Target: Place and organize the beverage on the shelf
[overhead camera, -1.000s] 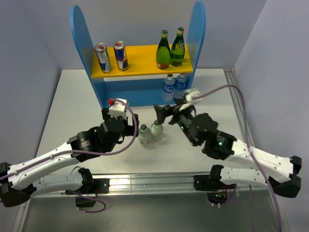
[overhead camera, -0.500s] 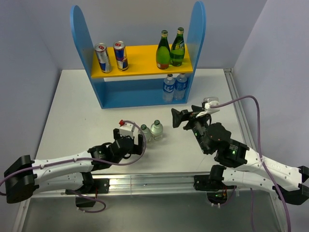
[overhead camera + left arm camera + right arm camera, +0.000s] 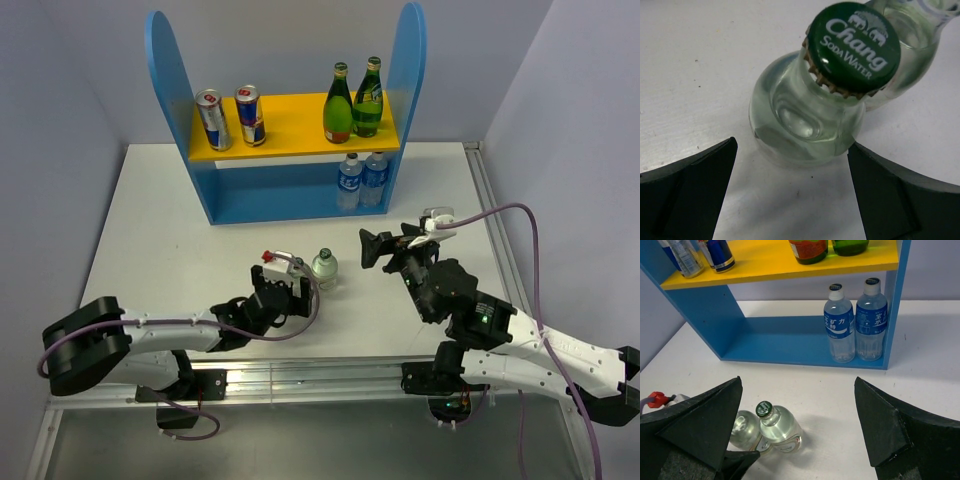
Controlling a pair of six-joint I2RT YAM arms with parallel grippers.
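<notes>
**A:** Where did we find the drinks?

**B:** Two clear glass soda bottles with green caps stood touching each other on the white table, in front of the shelf and well apart from it. On the yellow top board we saw two cans at the left and two green bottles at the right. Two water bottles stood at the right end of the lower level.

**A:** And the arms?

**B:** The left gripper sat low over the table. Its fingers were spread wide on either side of the nearer soda bottle and touched nothing (the wrist view showed bare table on both sides of the glass). The right gripper hung to the right of the pair, also spread wide and holding nothing.

**A:** What worried us?

**B:** Mostly the neighbour. The second soda bottle stood against the first, on the right finger's side. We judged that a finger closing or pushing forward could clip it and topple it, and round glass would roll. The fingers also seemed level with the fat lower body. A pinch on smooth curved glass there could slip, or tilt the bottle as it rose. Further on, we thought a bottle carried into the lower level might knock the yellow board's edge or bump the water bottles.
</notes>
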